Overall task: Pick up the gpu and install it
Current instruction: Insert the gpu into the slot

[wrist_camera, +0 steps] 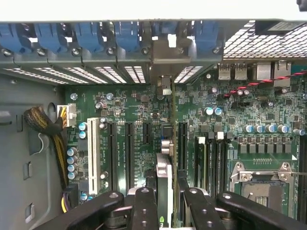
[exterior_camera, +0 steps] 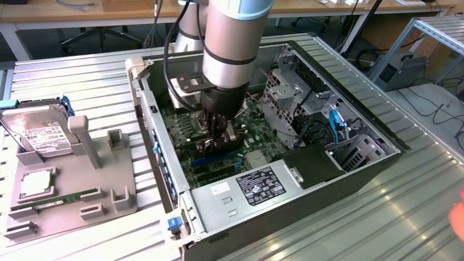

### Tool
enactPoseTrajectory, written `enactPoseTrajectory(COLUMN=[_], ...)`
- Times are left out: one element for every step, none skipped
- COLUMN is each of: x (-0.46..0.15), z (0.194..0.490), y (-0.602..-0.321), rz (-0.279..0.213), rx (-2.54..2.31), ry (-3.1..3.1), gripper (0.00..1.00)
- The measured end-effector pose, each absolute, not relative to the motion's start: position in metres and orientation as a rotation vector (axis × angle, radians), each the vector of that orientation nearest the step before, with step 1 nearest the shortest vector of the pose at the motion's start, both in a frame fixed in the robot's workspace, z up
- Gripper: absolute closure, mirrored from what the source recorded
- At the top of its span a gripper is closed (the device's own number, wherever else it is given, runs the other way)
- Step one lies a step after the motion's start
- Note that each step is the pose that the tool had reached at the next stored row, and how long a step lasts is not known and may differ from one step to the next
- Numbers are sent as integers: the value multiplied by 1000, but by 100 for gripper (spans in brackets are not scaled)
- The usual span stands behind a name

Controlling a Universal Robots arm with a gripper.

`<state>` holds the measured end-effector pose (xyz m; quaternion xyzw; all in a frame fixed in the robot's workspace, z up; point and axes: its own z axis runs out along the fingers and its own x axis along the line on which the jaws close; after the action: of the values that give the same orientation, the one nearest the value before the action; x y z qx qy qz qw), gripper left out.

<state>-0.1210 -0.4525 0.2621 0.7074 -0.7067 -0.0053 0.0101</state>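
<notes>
One gpu edge-on between hand fingers

An open computer case lies on the table, its motherboard below the pincer. Well apart from the pincer, a grey tray carries a hard drive, a RAM stick and a CPU.
</notes>
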Motion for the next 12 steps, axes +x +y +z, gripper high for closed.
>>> enactPoseTrajectory(x=[-121,-121,-122,-122,-122,-123,-123,-123,-123,-123,-124,-124], z=[261,261,260,260,259,259,259,259,259,259,259,259], y=[-452,-452,-452,-453,-453,-452,-453,-453,-453,-453,-453,-453], rz=[-16,-16,-16,-16,-17,-16,-16,-15,-14,-13,-11,-10], rx=[2208,2208,2208,2208,2208,2208,2208,2208,2208,2207,2206,2206], ry=[-2206,-2206,-2206,-2206,-2206,-2206,-2206,-2206,-2206,-2205,-2204,-2204], gripper=[73,73,73,73,73,73,73,73,73,73,73,73])
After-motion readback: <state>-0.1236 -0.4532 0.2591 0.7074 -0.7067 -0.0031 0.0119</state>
